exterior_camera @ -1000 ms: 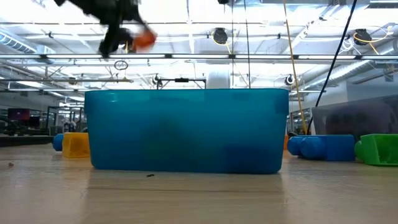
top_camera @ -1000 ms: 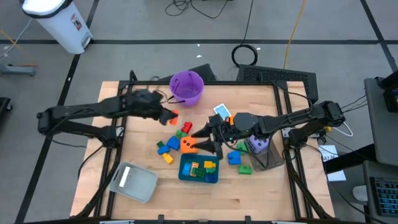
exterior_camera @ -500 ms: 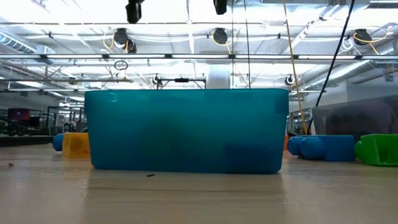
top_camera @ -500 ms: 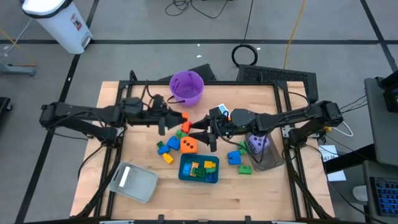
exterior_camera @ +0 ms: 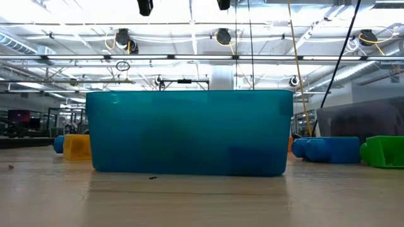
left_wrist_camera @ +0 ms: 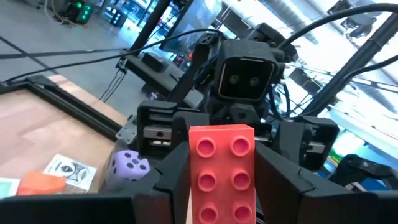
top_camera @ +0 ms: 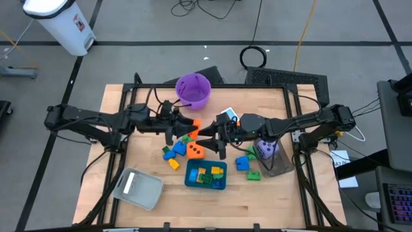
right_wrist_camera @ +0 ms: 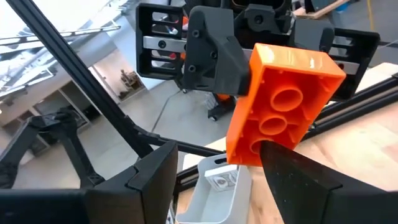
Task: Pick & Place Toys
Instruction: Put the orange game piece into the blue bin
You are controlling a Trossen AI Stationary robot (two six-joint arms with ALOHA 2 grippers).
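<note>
My left gripper [top_camera: 185,124] is shut on a red-orange brick [top_camera: 194,122] above the middle of the table. The brick's studded top shows in the left wrist view [left_wrist_camera: 221,168] and its hollow underside in the right wrist view [right_wrist_camera: 280,112]. My right gripper [top_camera: 205,142] is open and faces the left one, its fingers standing just short of the brick. An orange die [top_camera: 195,150] and loose bricks [top_camera: 170,152] lie on the table below. A purple die [top_camera: 267,149] sits in the clear tray [top_camera: 280,164]. My left gripper pinches the brick's two long sides [left_wrist_camera: 191,180] between its two fingers. The fingers come level from the table's left and lie across the brick. The brick sticks out past the fingertips, tilted and lifted clear of the table. My right gripper has one fingertip [right_wrist_camera: 280,165] in front of the brick's lower corner; I cannot tell whether it touches.
A teal tray [top_camera: 190,175] holding several bricks stands near the front and fills the low view [exterior_camera: 189,132]. A grey tray [top_camera: 138,189] is at the front left and a purple bucket [top_camera: 193,90] at the back. White-and-blue cards [top_camera: 228,116] lie behind the right gripper.
My left gripper has carried the brick toward the table's right edge, up to my right gripper. In the low view it has gone up and out of the picture. The brick stays held and clear of the table.
</note>
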